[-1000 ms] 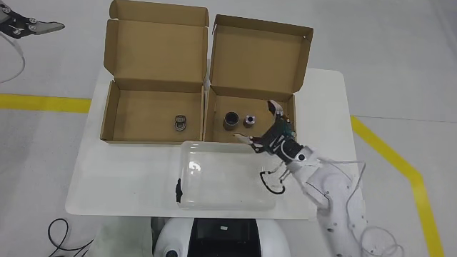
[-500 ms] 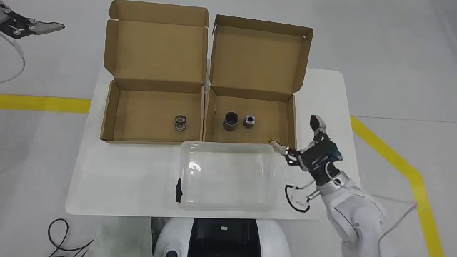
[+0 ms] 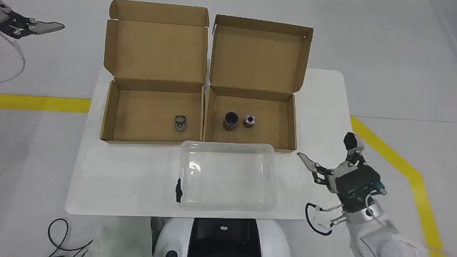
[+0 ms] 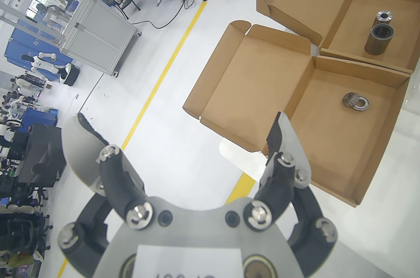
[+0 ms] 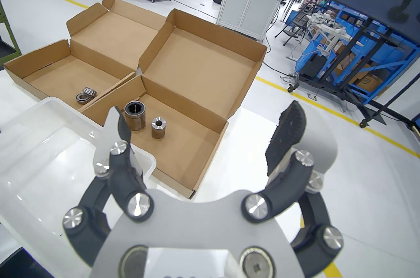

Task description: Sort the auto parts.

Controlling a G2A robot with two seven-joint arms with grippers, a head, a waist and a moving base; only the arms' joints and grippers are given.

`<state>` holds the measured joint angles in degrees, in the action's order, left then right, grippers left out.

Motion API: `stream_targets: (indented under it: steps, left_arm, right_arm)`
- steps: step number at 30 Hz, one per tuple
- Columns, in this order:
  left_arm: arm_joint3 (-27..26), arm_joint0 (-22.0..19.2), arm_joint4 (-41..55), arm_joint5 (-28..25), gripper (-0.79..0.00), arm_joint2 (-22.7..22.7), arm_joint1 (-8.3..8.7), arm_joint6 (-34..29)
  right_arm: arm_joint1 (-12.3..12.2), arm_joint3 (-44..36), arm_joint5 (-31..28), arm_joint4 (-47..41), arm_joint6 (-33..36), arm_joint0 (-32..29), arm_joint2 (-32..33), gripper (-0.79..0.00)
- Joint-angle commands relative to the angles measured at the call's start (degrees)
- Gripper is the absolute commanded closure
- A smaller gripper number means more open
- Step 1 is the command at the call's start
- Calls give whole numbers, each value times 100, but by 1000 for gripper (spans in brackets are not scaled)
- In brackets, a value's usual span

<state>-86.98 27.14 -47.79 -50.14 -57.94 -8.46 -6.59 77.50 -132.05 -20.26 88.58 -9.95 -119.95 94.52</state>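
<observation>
Right gripper (image 3: 323,148) pulling back from the right brown cardboard box (image 3: 275,123), jaws spread, empty.
Dark steel sleeve (image 3: 231,121) and small silver bushing (image 3: 249,121) are sitting in it, the ring bearing (image 3: 181,121) in the left cardboard box (image 3: 143,114); the clear plastic tray (image 3: 227,143) is looking empty, so sorting is likely finishing: just park.

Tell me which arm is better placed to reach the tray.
Right. The right gripper, open, hangs beside the tray; the left gripper is well off the table.

Clear tray (image 5: 39,161) partly behind the right tool (image 5: 203,109)
</observation>
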Motion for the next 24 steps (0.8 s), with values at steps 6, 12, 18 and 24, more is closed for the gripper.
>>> stream_targets:
  steps: [6,12,18,24]
  left_arm:
    - [0,0,0,0,-785,0,0,0]
    - [0,0,0,0,-785,0,0,0]
    - [0,0,0,0,-784,0,0,0]
    - [0,0,0,0,-784,0,0,0]
  right_arm:
    - [-9,-159,275,-108,-14,-287,138,-785]
    - [-30,-122,198,-204,-382,-534,247,-785]
    - [-35,-120,172,-212,-391,-549,275,-785]
    - [-34,-121,175,-210,-389,-548,273,-785]
